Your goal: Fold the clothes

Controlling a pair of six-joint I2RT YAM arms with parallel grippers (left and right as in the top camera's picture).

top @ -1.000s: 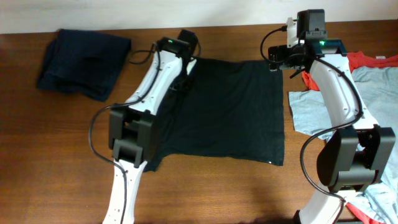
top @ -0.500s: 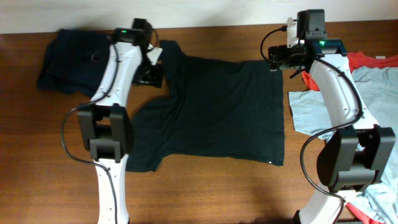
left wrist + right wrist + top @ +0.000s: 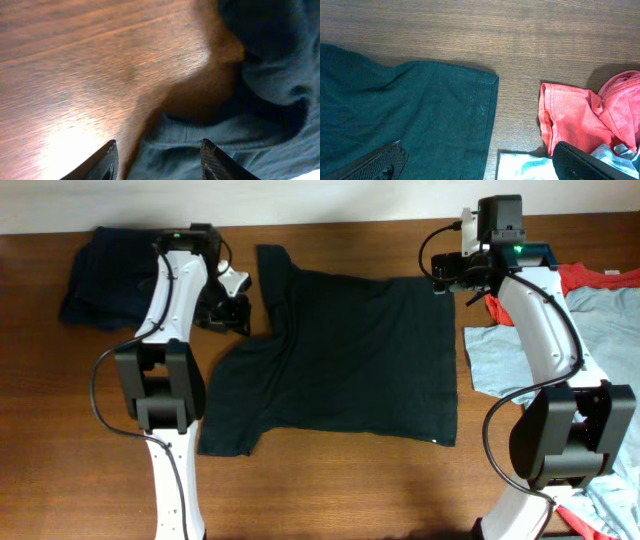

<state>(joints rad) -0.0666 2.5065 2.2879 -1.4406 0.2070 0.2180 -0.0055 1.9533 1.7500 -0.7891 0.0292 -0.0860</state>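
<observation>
Since the black T-shirt (image 3: 360,360) lies flat mid-table, long axis running nine to three o'clock with sleeves at nine, the left gripper (image 3: 226,310) is nearer the upper sleeve, at ten, jaws spread and empty. The right gripper (image 3: 448,280), likewise gaping, hovers over the hem corner at two.

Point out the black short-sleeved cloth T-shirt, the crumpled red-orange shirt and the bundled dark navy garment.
Black short-sleeved cloth T-shirt (image 3: 360,355): overhead view, middle of its body.
Crumpled red-orange shirt (image 3: 575,117): right wrist view, its flatter hemmed part.
Bundled dark navy garment (image 3: 120,275): overhead view, its centre.
</observation>
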